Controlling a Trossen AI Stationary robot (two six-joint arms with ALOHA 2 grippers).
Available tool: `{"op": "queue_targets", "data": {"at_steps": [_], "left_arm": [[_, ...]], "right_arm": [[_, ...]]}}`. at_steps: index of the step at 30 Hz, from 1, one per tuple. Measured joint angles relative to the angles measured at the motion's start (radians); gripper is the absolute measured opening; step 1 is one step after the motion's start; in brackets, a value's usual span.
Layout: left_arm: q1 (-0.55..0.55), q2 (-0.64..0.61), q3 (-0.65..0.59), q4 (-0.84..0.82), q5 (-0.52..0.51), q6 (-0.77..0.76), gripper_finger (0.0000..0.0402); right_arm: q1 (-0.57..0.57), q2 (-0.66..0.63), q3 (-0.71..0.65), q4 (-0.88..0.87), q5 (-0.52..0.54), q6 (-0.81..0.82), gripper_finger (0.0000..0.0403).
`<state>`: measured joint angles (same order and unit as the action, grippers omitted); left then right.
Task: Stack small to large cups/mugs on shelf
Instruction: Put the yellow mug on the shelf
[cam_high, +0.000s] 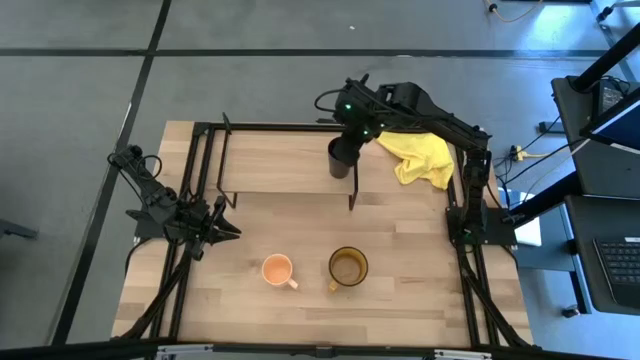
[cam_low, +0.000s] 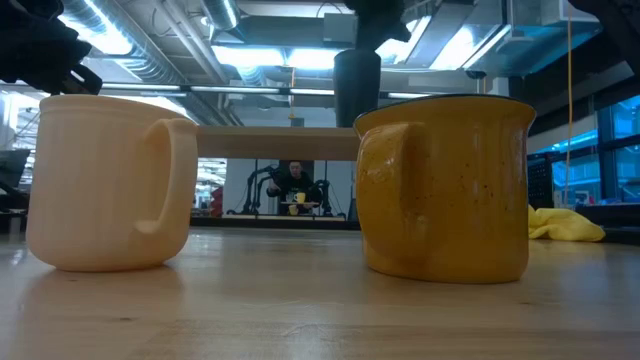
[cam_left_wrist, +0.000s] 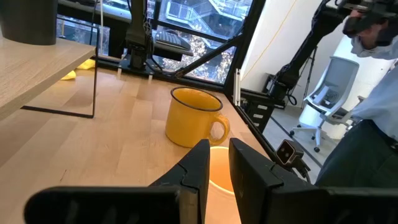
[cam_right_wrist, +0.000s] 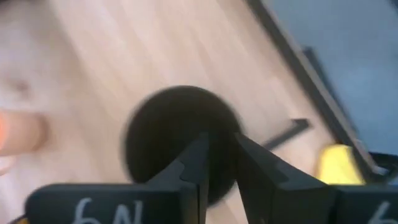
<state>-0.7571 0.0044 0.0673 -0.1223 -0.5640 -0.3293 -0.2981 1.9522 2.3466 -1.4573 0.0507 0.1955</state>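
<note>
Three cups: the black cup (cam_high: 340, 157) stands on the shelf (cam_high: 280, 160), near its 3 o'clock edge, right hand (cam_high: 350, 135) clamped on its rim. Amber mug (cam_high: 348, 267) and peach mug (cam_high: 277, 270) sit empty on the table (cam_high: 400, 300) at 6 o'clock, apart. Left hand (cam_high: 228, 228) waits, fingers nearly together.

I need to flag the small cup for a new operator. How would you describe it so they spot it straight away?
Find the shelf at the table's far side. Near its right end, under the right gripper, is the black cup. Unlike the two mugs below on the tabletop, it is dark and has no handle.
</note>
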Motion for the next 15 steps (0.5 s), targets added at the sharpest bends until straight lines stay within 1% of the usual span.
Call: {"op": "queue_targets", "data": {"at_steps": [4, 7, 12, 15], "left_arm": [[0.000, 0.000, 0.000, 0.000, 0.000, 0.000, 0.0055], [0.000, 0.000, 0.000, 0.000, 0.000, 0.000, 0.0055], [0.000, 0.000, 0.000, 0.000, 0.000, 0.000, 0.0055], [0.000, 0.000, 0.000, 0.000, 0.000, 0.000, 0.0055]], "right_arm": [[0.000, 0.000, 0.000, 0.066, -0.097, -0.029, 0.0071], [0.002, -0.001, 0.000, 0.127, -0.131, -0.045, 0.0071], [0.002, -0.018, 0.000, 0.231, -0.138, -0.079, 0.0071], [0.002, -0.038, 0.000, 0.318, -0.192, -0.101, 0.0071]]}}
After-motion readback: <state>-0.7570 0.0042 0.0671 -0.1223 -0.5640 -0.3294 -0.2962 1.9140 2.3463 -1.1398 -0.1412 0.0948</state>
